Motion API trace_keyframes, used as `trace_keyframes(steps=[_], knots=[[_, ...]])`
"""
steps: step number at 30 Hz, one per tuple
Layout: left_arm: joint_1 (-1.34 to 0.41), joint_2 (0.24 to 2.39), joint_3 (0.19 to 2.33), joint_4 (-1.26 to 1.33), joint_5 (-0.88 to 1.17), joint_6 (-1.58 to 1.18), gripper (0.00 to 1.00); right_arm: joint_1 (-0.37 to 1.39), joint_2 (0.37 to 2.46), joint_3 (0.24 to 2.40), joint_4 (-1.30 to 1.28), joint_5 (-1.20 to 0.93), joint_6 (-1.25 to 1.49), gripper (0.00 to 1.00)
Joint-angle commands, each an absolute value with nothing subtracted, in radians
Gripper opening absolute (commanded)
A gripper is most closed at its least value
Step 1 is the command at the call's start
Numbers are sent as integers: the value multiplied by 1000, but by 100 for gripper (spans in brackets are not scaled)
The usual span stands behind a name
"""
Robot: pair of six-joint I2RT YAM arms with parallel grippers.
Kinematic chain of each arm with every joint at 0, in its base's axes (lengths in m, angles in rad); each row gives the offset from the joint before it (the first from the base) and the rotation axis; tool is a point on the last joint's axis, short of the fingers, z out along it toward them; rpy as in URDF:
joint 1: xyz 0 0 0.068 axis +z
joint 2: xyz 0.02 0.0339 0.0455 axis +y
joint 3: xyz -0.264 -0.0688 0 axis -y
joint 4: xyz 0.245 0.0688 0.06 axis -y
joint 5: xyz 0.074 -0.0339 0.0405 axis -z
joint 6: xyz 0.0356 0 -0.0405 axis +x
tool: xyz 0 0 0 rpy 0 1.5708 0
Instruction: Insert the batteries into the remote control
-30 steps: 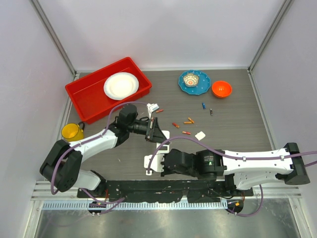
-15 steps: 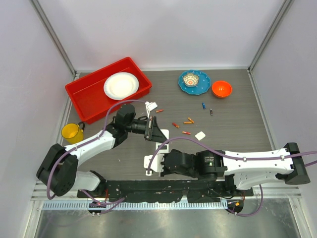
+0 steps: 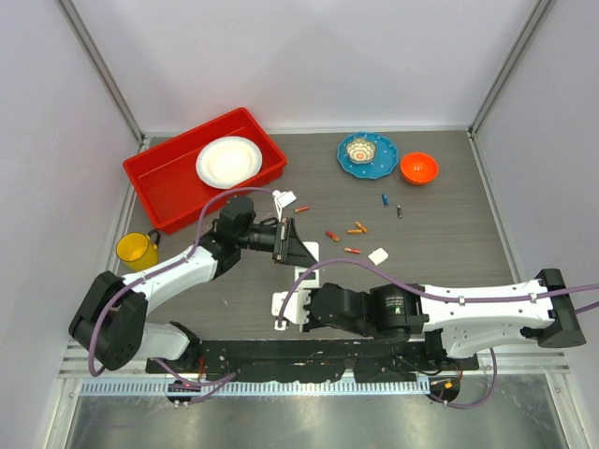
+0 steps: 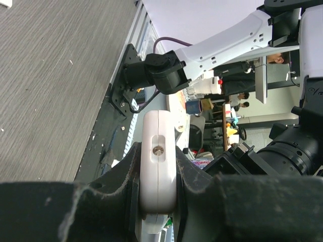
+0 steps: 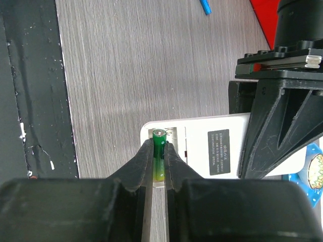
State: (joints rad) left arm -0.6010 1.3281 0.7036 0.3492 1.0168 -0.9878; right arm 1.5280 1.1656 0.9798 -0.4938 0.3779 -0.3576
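The remote control (image 5: 217, 151) lies white back up, its battery compartment (image 5: 174, 137) open. My left gripper (image 3: 296, 249) is shut on its far end; the left wrist view shows the remote (image 4: 158, 133) edge-on between the pads. My right gripper (image 5: 159, 144) is shut on a green battery (image 5: 159, 147) and holds it in the compartment's left slot, near the remote's near end (image 3: 282, 304). Loose red-orange batteries (image 3: 332, 236) lie right of the remote, with a blue one (image 3: 384, 199) and a dark one (image 3: 399, 211) farther back.
A small white cover piece (image 3: 378, 254) lies right of the remote. A red tray (image 3: 154, 178) with a white plate stands back left, a yellow cup (image 3: 137, 249) at left. A blue plate (image 3: 367, 153) and an orange bowl (image 3: 418, 167) stand at the back.
The left arm shifted slightly up and back with the remote a second ago. Since then both arms have stayed almost still.
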Motion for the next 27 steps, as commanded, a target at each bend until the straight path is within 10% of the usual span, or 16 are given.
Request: trace_keyframes(steps=[1, 27], knots=[[-586, 1261, 733, 460, 1081, -1109, 0, 1532, 1198, 951, -683, 382, -304, 15], [-589, 1281, 716, 480, 1074, -1121, 0, 1532, 1212, 966, -634, 482, -302, 28]])
